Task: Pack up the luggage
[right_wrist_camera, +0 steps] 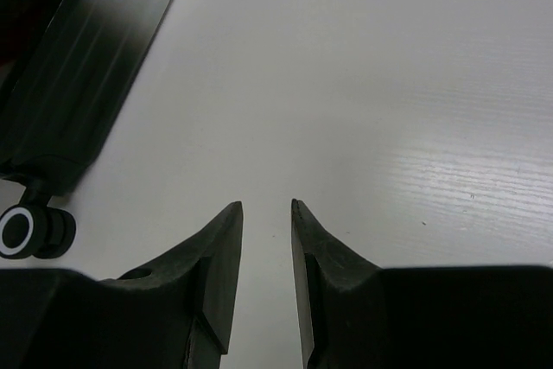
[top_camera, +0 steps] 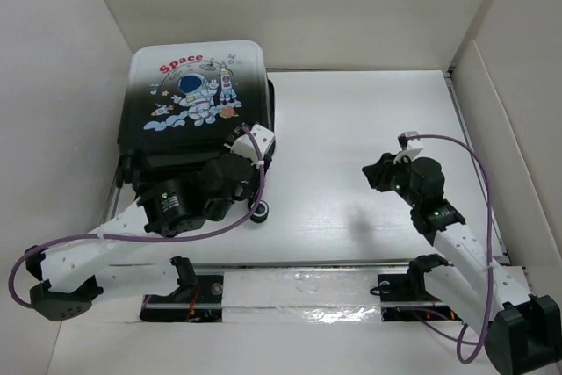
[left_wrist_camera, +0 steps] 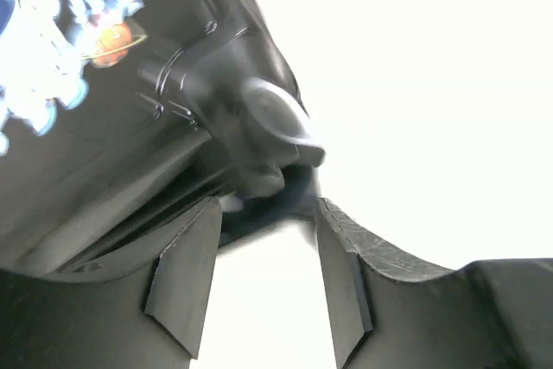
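Observation:
The luggage lies flat and closed at the back left, its astronaut print and red "Space" lettering facing up. My left gripper hovers over its near right corner. In the left wrist view the left gripper is open, with part of the dark luggage's edge and white table showing between the fingers. A blurred black caster wheel and the printed shell lie just ahead. My right gripper hangs over the bare table to the right. The right wrist view shows that gripper open by a narrow gap and holding nothing.
A caster wheel sticks out at the luggage's near right corner, also seen as the wheel in the right wrist view beside the dark luggage side. White walls enclose the table on three sides.

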You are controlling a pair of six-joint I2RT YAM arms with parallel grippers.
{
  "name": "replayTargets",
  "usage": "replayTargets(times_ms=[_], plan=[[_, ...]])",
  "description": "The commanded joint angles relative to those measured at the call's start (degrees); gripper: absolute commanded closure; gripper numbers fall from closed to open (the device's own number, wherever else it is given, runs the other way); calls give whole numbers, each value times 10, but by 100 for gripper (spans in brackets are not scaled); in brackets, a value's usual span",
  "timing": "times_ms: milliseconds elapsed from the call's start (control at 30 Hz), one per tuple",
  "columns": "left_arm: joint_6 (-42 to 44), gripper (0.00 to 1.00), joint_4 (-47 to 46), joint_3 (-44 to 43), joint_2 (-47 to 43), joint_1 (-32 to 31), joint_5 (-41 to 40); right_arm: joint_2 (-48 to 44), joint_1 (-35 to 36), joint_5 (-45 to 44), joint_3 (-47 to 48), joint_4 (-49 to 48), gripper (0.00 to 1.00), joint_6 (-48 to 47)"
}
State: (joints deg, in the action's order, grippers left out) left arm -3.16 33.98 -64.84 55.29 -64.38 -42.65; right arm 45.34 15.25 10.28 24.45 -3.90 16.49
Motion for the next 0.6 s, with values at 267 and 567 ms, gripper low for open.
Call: replayTargets(times_ms=[267, 567], plan=[[-83, 45, -123, -102, -15, 77, 36, 14, 51, -58, 27, -35, 94, -14], [-182, 69, -132, -247, 184, 568, 267, 19, 108, -135, 39, -26, 100, -29]])
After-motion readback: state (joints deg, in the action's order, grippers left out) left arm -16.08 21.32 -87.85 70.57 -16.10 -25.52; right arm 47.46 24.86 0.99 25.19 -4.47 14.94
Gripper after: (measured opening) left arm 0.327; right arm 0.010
